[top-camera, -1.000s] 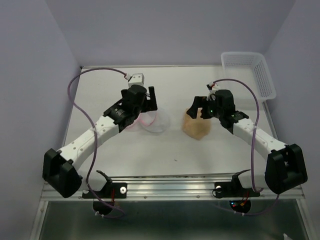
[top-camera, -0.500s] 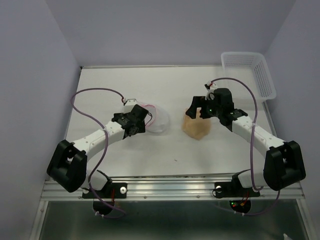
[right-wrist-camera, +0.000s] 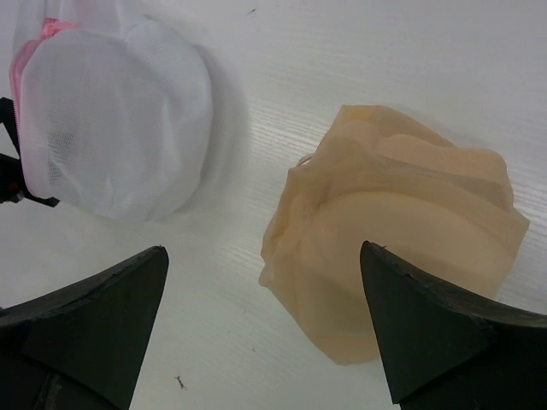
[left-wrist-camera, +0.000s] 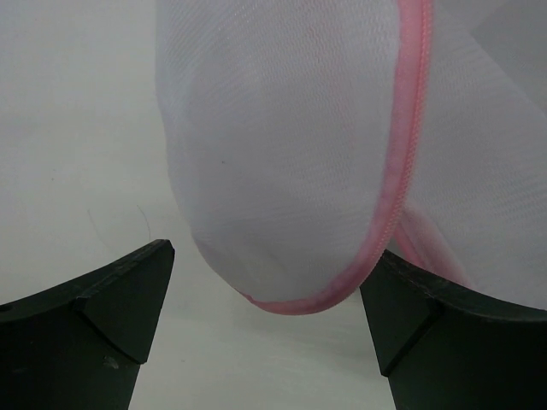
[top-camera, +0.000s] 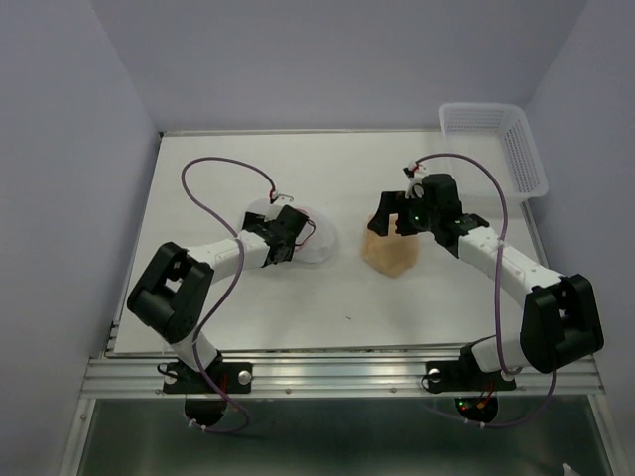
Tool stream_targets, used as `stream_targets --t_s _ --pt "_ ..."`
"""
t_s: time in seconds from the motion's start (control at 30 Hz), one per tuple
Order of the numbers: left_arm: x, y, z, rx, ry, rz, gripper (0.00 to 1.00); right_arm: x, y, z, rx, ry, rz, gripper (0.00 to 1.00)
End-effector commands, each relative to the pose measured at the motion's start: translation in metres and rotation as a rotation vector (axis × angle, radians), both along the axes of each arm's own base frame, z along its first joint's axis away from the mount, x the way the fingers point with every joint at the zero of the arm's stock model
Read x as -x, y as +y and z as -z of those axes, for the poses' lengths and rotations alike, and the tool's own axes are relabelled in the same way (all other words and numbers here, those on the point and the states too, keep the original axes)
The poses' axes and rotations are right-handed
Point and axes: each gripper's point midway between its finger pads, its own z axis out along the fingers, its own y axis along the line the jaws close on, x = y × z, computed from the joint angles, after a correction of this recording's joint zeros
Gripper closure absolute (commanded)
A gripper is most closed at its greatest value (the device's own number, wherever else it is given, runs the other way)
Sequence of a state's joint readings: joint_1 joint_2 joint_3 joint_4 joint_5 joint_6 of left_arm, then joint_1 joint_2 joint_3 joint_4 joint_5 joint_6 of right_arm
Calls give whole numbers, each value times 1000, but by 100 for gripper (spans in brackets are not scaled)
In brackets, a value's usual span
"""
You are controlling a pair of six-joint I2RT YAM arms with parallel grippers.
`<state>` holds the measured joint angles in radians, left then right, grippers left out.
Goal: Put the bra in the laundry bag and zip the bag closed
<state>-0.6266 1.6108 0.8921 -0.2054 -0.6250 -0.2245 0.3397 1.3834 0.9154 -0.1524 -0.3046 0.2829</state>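
The laundry bag is a white mesh dome with a pink zipper rim, lying left of the table's centre. My left gripper is low at the bag's left side and open. In the left wrist view the bag's rounded end sits just ahead of the gap between the two dark fingers, untouched. The beige bra lies bunched to the right of the bag. My right gripper hovers over the bra's far edge, open and empty. Its wrist view shows the bra and the bag side by side.
A white plastic lattice basket stands at the back right corner of the table. Purple cables loop above both arms. Lilac walls close in the table at the left, the back and the right.
My left arm has folded back toward its base and dropped, bringing its gripper down to the bag's left side. The right arm has hardly moved.
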Motion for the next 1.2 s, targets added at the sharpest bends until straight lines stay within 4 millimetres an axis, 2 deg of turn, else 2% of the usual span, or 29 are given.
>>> stream_targets --t_s 0.0,0.07,0.1,0.17,0.2,0.27,0.3,0.43,0.5,0.53,0.63,0.67,0.73,0.87,0.93,1.07,1.1,1.17 --pt "-25 5 -29 -66 -117 -41 1 -10 4 -25 -16 -73 -31 0" --pt "-26 6 -30 -83 -124 -46 5 -9 4 -25 -16 -72 -33 0" --pt "-27 9 -32 -95 -127 -55 21 -10 3 -25 -14 -75 -29 0" --pt "-28 10 -32 -109 -126 -60 40 -10 3 -27 -13 -80 -28 0" --pt "-28 10 -32 -114 -124 -55 56 -11 3 -29 -14 -86 -24 0" --pt "-29 9 -32 -112 -122 -52 75 -11 3 -30 -13 -89 -27 0" --pt "-29 9 -32 -110 -123 -52 100 -11 4 -34 -19 -94 -30 0" --pt "-26 -1 -44 -55 -116 -38 100 -11 17 -45 -35 -107 -57 0" --pt "-23 -8 -52 -1 -113 -30 100 -14 23 -49 13 -132 -31 0" --pt "-21 -21 -61 77 -106 8 100 -9 43 -58 32 -165 -74 0" --pt "-15 -44 -77 233 -103 73 100 -16 54 -61 83 -184 -23 0" --pt "-13 -47 -81 260 -106 81 100 -19 60 -70 78 -201 -11 0" --pt "-9 -50 -88 307 -106 74 100 -15 75 -73 90 -213 -25 0" --pt "3 -55 -97 371 -52 42 100 -11 100 -68 126 -212 -25 0" --pt "5 -55 -94 382 -37 8 100 0 118 -70 107 -212 -75 0" --pt "16 -43 -87 333 52 -136 100 11 131 -73 118 -244 -86 0" --pt "18 -44 -78 317 96 -151 100 14 129 -70 127 -250 -77 0" --pt "26 -53 -72 340 172 -150 100 19 130 -70 114 -255 -74 0"
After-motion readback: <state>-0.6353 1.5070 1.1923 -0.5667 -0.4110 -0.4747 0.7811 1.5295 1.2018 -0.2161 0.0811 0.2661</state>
